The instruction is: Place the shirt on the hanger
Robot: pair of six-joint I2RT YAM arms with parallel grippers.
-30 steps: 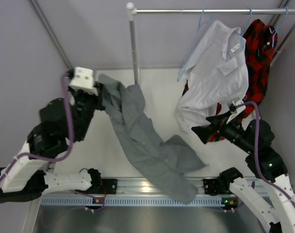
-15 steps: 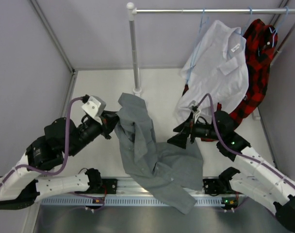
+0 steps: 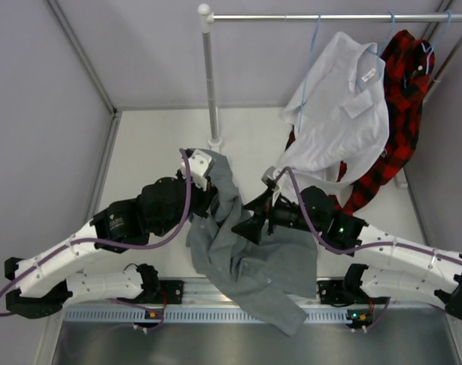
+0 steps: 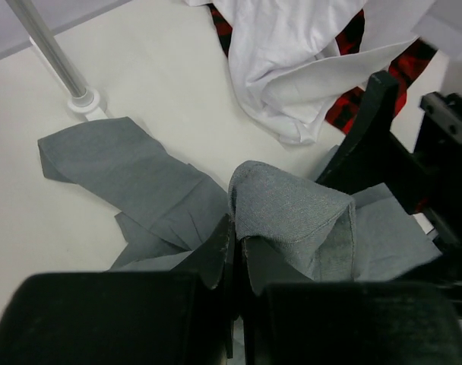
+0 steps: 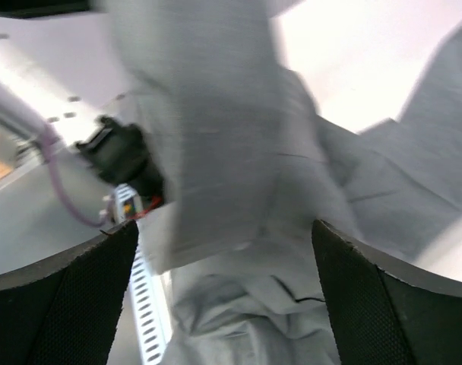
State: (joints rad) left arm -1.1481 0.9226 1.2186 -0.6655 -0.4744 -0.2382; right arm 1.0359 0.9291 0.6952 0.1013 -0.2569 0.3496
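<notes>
The grey shirt (image 3: 250, 258) lies crumpled at the table's middle, one end hanging over the near edge. My left gripper (image 3: 214, 186) is shut on a raised fold of it, seen up close in the left wrist view (image 4: 238, 237), where the shirt (image 4: 292, 209) bunches over the fingers. My right gripper (image 3: 246, 219) is open and low over the shirt, close to the left gripper. In the right wrist view its jaws (image 5: 223, 293) stand wide apart with blurred grey cloth (image 5: 238, 228) between them. A light-blue wire hanger (image 3: 315, 30) hangs on the rail by the white shirt.
The clothes rail (image 3: 330, 16) and its post (image 3: 210, 84) stand at the back. A white shirt (image 3: 341, 106) and a red-and-black plaid shirt (image 3: 402, 99) hang from it at the right, reaching the table. Grey walls close in left and back.
My left gripper has swung right and down toward the table's middle, carrying the shirt fold. My right arm has reached left from the hanging shirts to over the grey shirt.
</notes>
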